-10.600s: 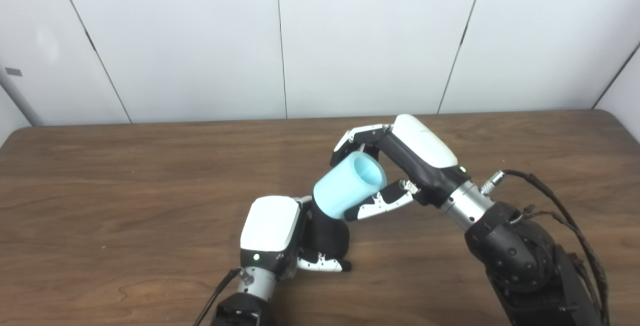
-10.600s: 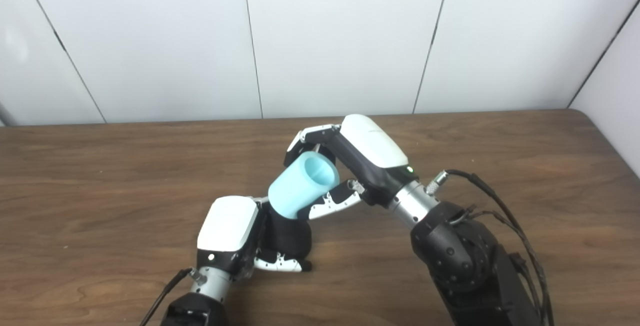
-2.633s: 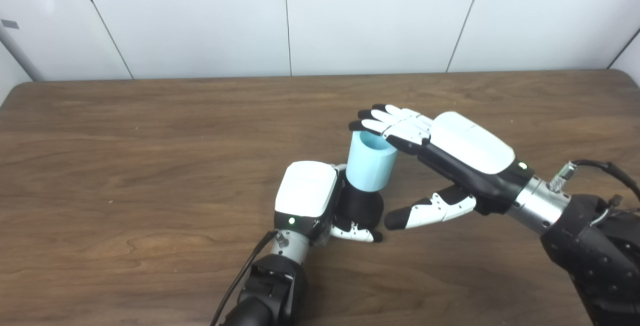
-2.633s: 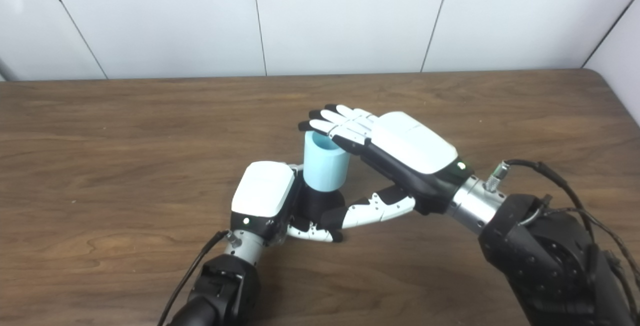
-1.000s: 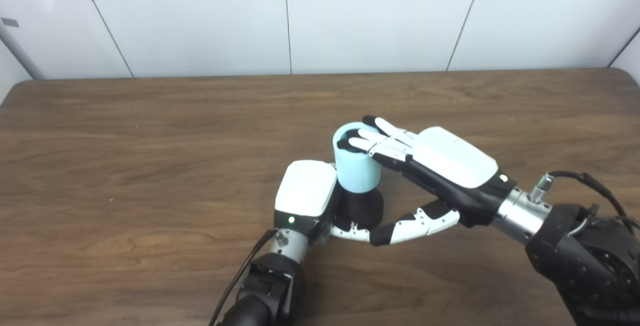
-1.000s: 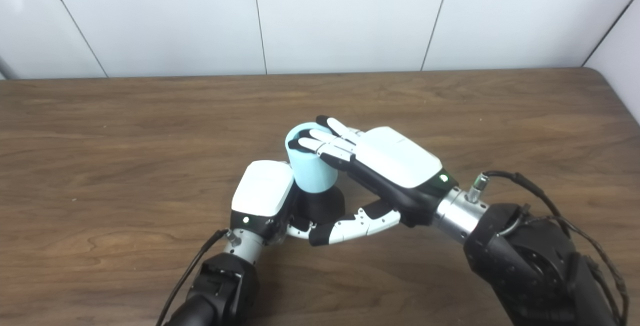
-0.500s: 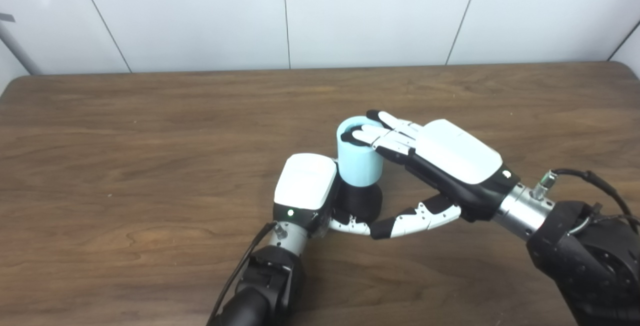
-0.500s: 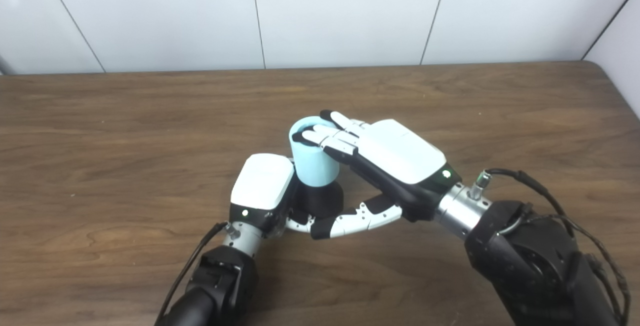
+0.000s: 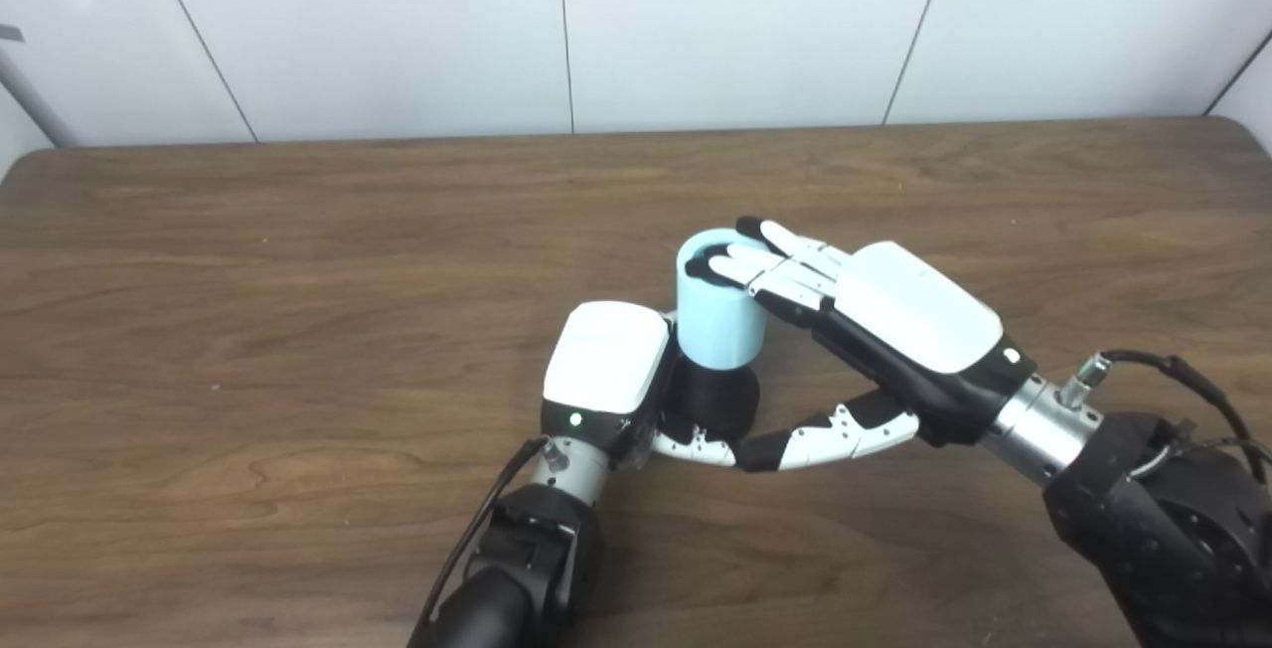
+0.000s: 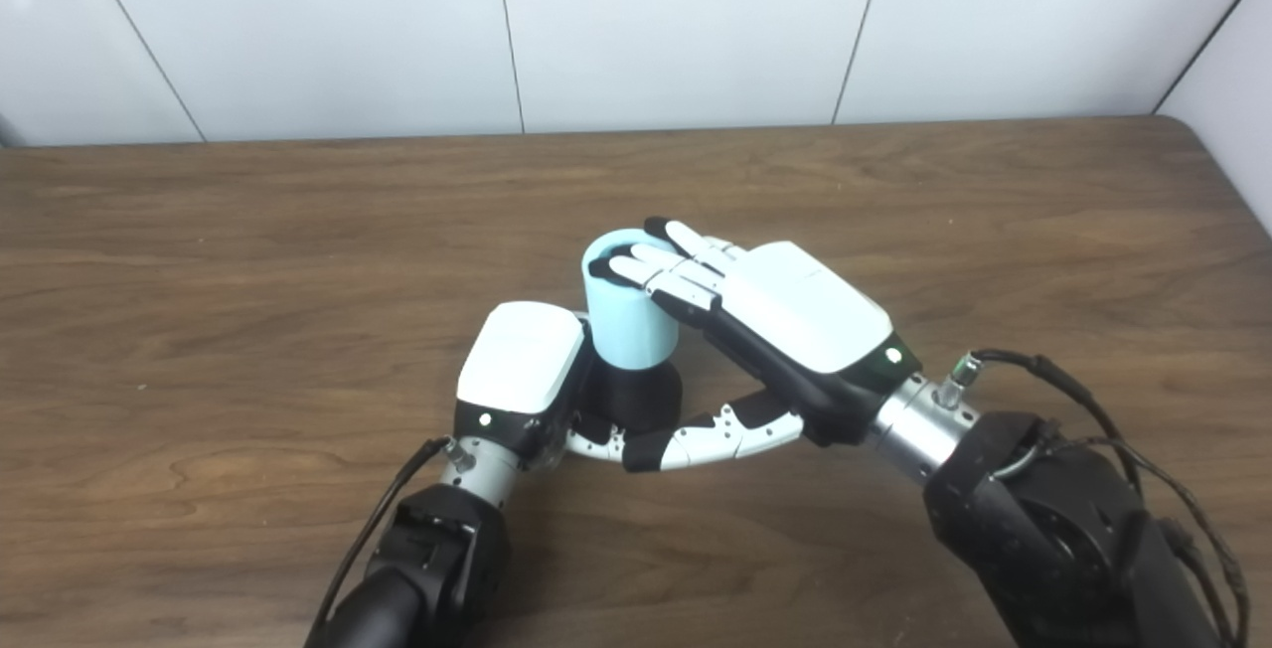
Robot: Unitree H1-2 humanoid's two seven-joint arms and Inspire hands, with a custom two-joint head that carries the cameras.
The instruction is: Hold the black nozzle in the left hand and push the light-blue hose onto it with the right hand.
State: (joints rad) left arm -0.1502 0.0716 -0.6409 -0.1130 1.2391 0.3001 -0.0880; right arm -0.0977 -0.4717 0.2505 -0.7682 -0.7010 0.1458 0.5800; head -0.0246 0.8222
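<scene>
While left hand fingers clamp black nozzle mid-desk, hose sits on it; right hand fingers flat, apart. Risk: off-centre push tips hose.

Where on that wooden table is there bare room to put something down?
Bare wood runs along the table left of the left robot hand, and between the light-blue hose and the back wall. It is crowded mid-table, where the right robot hand presses the hose onto the black nozzle.
</scene>
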